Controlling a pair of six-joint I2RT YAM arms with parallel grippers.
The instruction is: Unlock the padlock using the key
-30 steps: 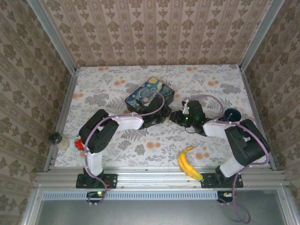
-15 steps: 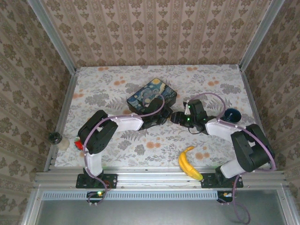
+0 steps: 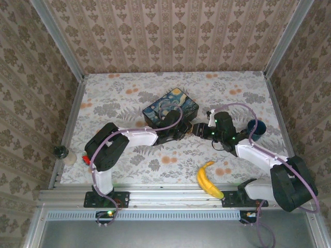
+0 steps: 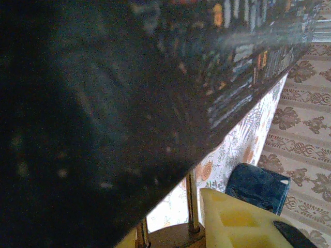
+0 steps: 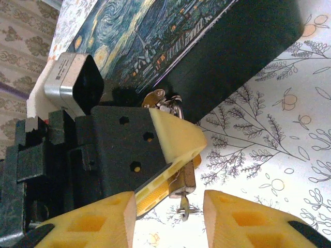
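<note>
The tiny brass padlock [image 5: 186, 178], judged light and slippery, is clamped in the left claw [image 5: 176, 168]; the thin silvery key [image 5: 183, 206] is best pinched at its bow by the wide-open right claw [image 5: 169, 216]

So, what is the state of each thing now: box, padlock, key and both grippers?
box, lid shut.
padlock, on the box's clasp, shackle looks closed.
key, seemingly in the padlock, not gripped.
left gripper, shut on the padlock.
right gripper, open around the key.
</note>
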